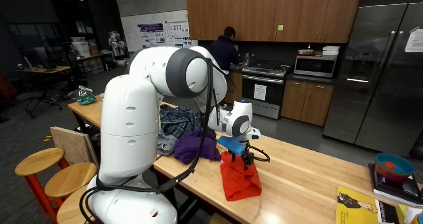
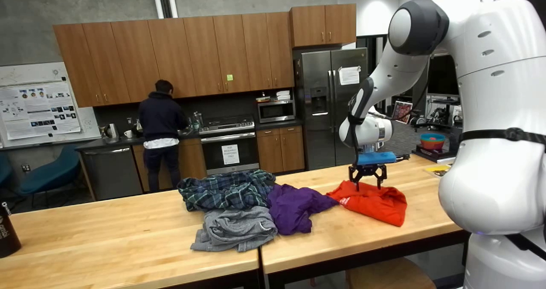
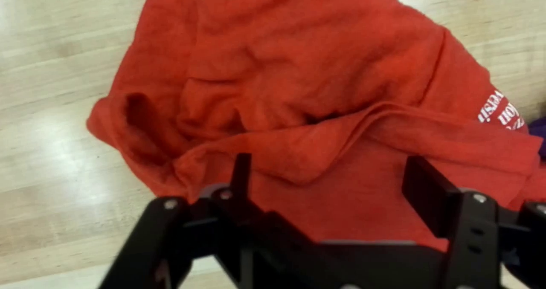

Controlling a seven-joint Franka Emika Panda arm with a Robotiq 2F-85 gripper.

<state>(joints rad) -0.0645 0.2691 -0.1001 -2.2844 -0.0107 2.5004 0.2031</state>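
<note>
A crumpled red garment (image 1: 241, 186) (image 2: 381, 210) lies on the wooden table, white lettering near one edge. My gripper (image 1: 239, 164) (image 2: 368, 188) points down over it in both exterior views. In the wrist view the gripper (image 3: 328, 157) stands open, its two black fingers spread wide above the red cloth (image 3: 294, 63), with no fold pinched between them. Whether the fingertips touch the fabric I cannot tell. Beside the red garment is a purple one (image 2: 294, 208), whose edge just shows in the wrist view. A green plaid garment (image 2: 230, 191) and a grey one (image 2: 239, 229) lie beyond it.
Stacked bowls (image 1: 393, 168) stand on a black box at the table's far end, near a yellow book (image 1: 357, 205). A dark bottle (image 2: 7, 233) is at the opposite end. Wooden stools (image 1: 71, 177) stand by the table. A person (image 2: 162, 127) is at the counter behind.
</note>
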